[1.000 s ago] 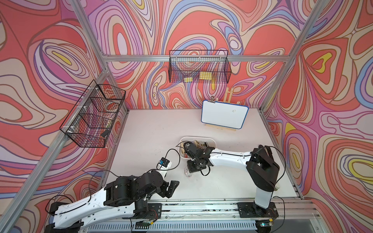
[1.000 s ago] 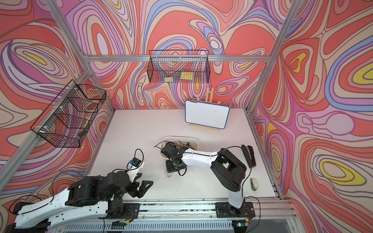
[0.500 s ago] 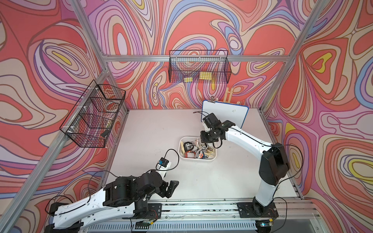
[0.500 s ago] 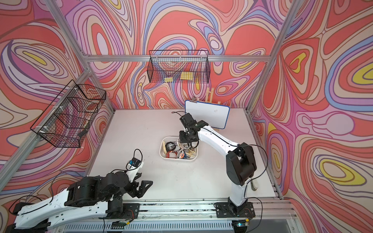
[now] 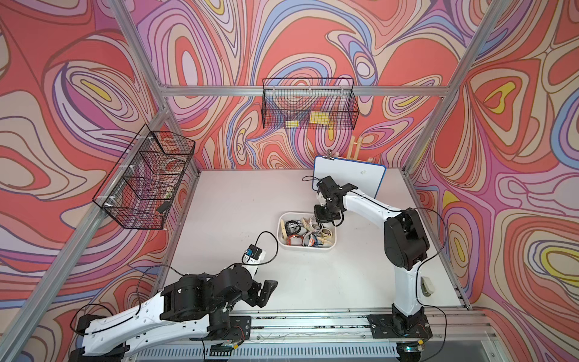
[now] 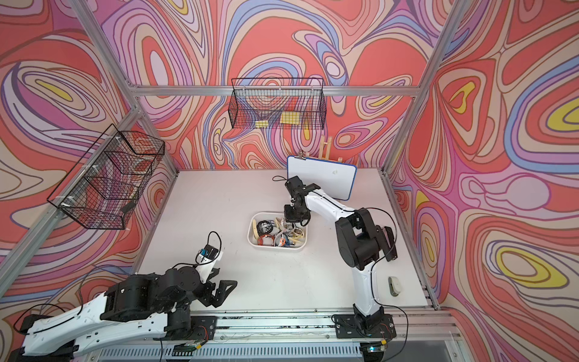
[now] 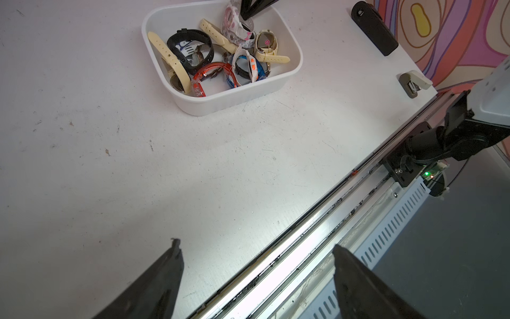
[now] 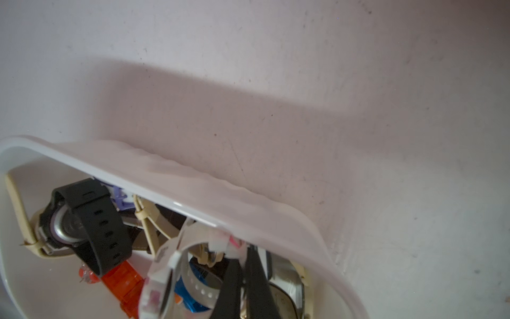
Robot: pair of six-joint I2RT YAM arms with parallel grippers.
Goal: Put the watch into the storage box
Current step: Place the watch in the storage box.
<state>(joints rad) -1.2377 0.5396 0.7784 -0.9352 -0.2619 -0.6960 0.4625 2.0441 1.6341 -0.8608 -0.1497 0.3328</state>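
Note:
The storage box (image 5: pixel 308 247) (image 6: pixel 275 246) is a shallow white tray in the middle of the table, holding several watches. My right gripper (image 5: pixel 323 219) (image 6: pixel 293 219) hangs over its far right corner, fingers pointing down. It is shut on the strap of a white watch with pink marks (image 7: pixel 234 30) (image 8: pixel 162 265), which hangs into the box (image 7: pixel 237 99) among the others. In the right wrist view the two black fingertips (image 8: pixel 234 279) are pressed together just inside the rim (image 8: pixel 220 193). My left gripper (image 5: pixel 261 296) (image 6: pixel 219 294) (image 7: pixel 256 245) stays low at the front edge, open and empty.
A blue-edged whiteboard (image 5: pixel 349 174) leans at the back right. Black wire baskets hang on the back wall (image 5: pixel 308 105) and left wall (image 5: pixel 144 178). A small grey stapler (image 5: pixel 426 286) (image 7: pixel 412 82) and a black block (image 7: pixel 374 27) lie near the right edge. The metal rail (image 5: pixel 313 322) runs along the front.
My right arm has swung from low in front of the box up and back to its far right corner. It is still moving there. The left arm has not moved.

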